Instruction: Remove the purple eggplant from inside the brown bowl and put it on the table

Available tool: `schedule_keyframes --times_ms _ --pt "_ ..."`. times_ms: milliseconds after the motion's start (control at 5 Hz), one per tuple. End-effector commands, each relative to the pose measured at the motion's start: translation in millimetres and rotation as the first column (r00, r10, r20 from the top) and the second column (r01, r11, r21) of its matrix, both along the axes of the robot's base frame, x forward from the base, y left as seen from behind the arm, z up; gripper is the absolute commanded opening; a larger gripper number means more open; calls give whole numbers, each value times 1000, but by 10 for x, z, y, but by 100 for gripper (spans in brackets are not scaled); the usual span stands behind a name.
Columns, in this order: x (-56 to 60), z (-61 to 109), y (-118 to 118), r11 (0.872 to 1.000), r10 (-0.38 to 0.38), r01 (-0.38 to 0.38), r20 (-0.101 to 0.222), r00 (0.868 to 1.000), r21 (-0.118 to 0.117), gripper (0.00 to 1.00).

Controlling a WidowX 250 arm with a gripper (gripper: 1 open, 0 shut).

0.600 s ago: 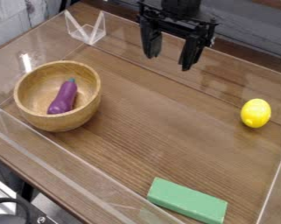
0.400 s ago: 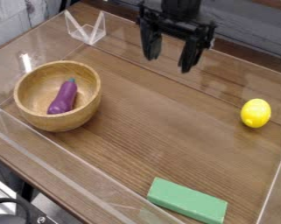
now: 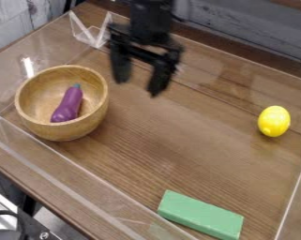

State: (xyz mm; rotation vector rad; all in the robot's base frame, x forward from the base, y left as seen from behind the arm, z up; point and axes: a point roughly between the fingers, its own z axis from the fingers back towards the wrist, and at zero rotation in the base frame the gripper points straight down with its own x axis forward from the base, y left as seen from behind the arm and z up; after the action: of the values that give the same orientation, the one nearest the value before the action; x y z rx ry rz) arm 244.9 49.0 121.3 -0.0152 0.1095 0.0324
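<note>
The black two-fingered pincer (image 3: 140,72) hangs above the table, pointing down, its jaws spread wide and holding nothing. At about eight o'clock from it, near, stands the round light-brown wooden bowl (image 3: 93,119) — inside lies the small glossy purple eggplant (image 3: 67,103). The dark brown wood-grain table (image 3: 178,141) carries also a round yellow lemon (image 3: 274,121) at four o'clock, well apart, and a flat green rectangular block (image 3: 201,216) at five o'clock.

The gripper (image 3: 140,73) is matte black all over, with a blocky body at the top and long, narrow fingers (image 3: 120,64) hanging from it like prongs. The fingers are slightly blurred, so no screws, cables or markings can be made out.
</note>
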Motion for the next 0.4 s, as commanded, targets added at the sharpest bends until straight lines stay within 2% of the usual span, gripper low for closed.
schedule_keyframes --times_ms 0,200 --pt "-137 171 314 1000 3 -4 59 998 20 100" --pt "-206 155 622 999 28 -29 65 998 29 100"
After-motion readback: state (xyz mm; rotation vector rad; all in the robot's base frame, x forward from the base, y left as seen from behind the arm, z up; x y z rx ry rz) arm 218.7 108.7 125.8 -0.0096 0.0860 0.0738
